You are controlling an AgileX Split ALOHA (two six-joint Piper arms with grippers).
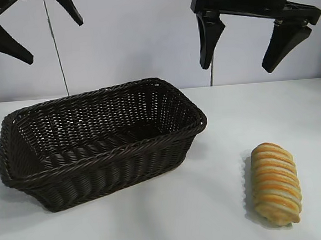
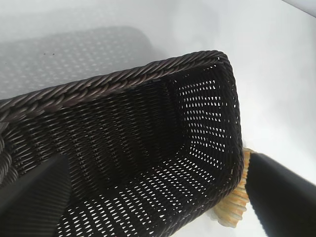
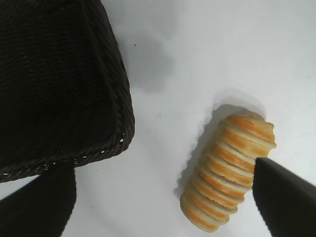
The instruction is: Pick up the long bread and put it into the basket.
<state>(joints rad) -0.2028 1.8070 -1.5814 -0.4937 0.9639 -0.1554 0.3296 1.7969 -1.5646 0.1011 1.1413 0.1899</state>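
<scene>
No grab yet. The right gripper [image 1: 241, 46] hangs high over the long bread [image 1: 275, 182], jaws apart. Next it must go down. The left gripper [image 1: 29, 30], jaws apart, waits above the basket [image 1: 104, 152].

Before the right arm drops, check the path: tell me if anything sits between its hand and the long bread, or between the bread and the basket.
Nothing visible does. The right hand hangs open above the long bread, only air between. Bare table separates bread and basket, which is empty.

Both arms hang high, the left gripper [image 1: 28, 33] and right gripper [image 1: 243, 49] spread wide.
</scene>
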